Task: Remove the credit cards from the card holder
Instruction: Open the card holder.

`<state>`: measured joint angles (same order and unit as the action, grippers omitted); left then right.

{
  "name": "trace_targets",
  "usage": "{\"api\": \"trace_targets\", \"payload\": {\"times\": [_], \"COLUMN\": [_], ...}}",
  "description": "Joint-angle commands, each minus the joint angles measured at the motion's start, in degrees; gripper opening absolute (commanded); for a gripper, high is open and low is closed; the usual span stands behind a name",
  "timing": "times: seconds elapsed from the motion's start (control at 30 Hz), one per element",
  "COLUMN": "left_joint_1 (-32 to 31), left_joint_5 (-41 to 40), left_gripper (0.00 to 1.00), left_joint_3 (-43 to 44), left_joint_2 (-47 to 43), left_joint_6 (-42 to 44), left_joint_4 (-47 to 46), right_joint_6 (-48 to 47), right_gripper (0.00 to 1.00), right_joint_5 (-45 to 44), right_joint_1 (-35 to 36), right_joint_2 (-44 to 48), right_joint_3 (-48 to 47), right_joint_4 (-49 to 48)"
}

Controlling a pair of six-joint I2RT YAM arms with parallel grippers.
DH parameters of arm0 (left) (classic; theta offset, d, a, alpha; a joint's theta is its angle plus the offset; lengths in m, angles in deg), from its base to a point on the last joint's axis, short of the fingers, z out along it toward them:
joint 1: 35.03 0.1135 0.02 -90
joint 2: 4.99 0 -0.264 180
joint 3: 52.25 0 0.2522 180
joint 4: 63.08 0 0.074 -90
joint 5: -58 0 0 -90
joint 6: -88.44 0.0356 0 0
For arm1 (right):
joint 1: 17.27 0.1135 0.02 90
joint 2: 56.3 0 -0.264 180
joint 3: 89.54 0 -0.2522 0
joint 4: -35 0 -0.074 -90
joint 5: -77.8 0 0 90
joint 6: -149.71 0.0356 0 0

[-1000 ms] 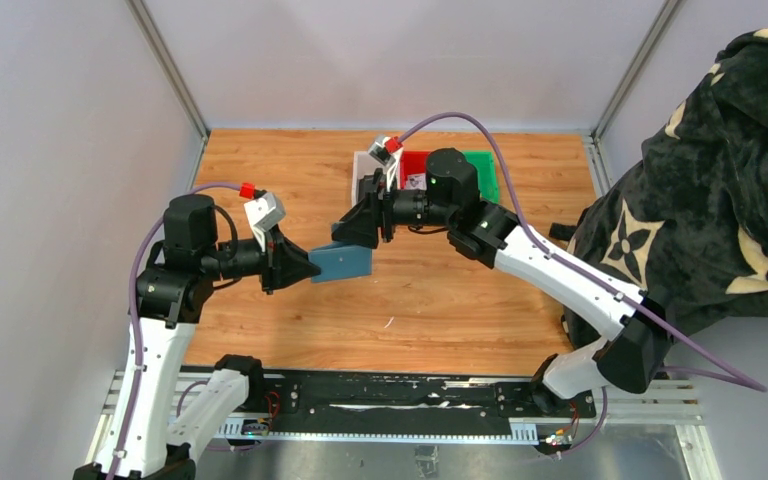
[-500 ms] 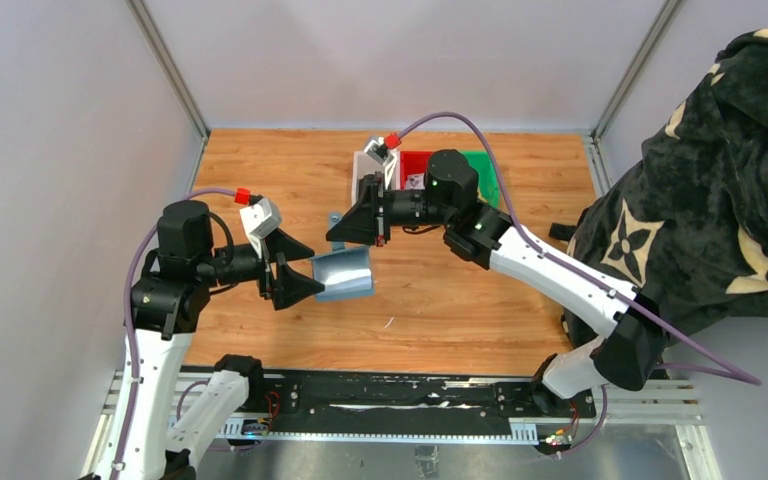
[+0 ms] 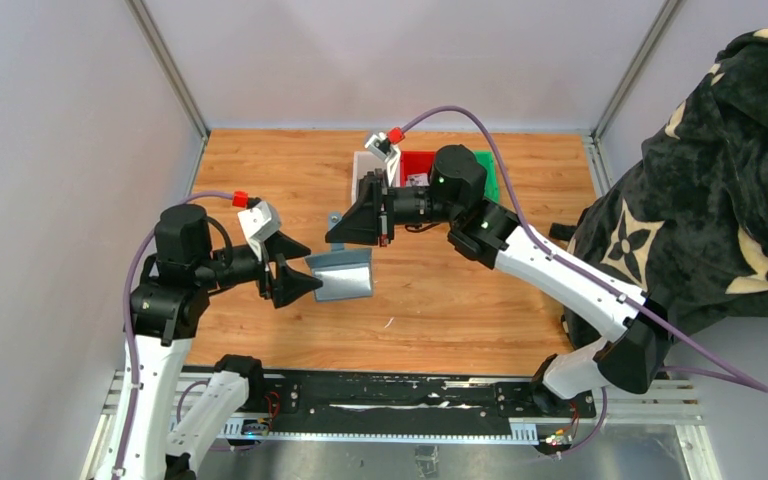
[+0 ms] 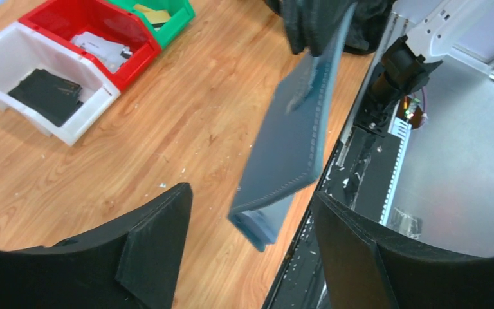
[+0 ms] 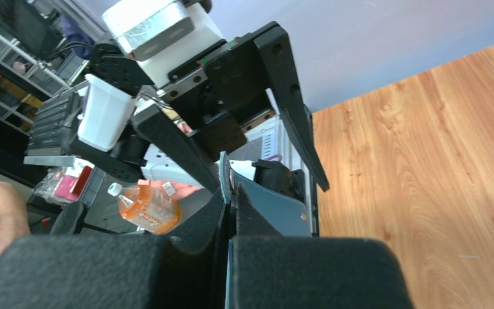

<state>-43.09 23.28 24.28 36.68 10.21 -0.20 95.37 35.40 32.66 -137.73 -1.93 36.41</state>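
Right hand [image 3: 352,238] pinches the teal card holder [image 3: 342,275] by its upper edge, hanging it clear of the table [image 3: 460,300] at the mouth of the left hand [image 3: 312,267], which is spread wide, likely to catch the loose flap and expose the credit cards, which do not show.
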Motion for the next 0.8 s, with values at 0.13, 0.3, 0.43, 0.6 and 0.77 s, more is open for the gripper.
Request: {"api": "trace_targets", "payload": {"times": [0.13,0.3,0.43,0.6,0.77], "left_joint_1": [0.1,0.1,0.1,0.1,0.1], "left_joint_5": [1.9,7.0,8.1,10.4,13.6], "left_gripper": [0.57,0.48,0.22,0.00,0.00], "left_joint_3": [-1.4,-2.4,-1.9,-1.1,-0.3], "left_joint_2": [-1.6,-0.7,-0.6,0.2,1.5], "left_joint_6": [-2.0,-5.0,-5.1,-7.4,-18.2], "left_joint_4": [-6.6,-6.6,-6.5,-6.6,-11.4], "right_joint_6": [2.0,3.4,3.8,3.0,0.3], "right_gripper": [0.00,0.00,0.00,0.06,0.44], "right_joint_5": [2.5,3.0,2.9,2.8,4.5], "right_joint_1": [3.1,4.1,4.5,4.2,-0.2], "right_joint_2": [-0.2,-1.4,-2.0,-2.6,2.1], "right_joint_3": [-3.7,-5.0,-5.6,-5.9,0.5], "right_joint_4": [-1.8,-3.5,-3.9,-2.5,-2.7]}}
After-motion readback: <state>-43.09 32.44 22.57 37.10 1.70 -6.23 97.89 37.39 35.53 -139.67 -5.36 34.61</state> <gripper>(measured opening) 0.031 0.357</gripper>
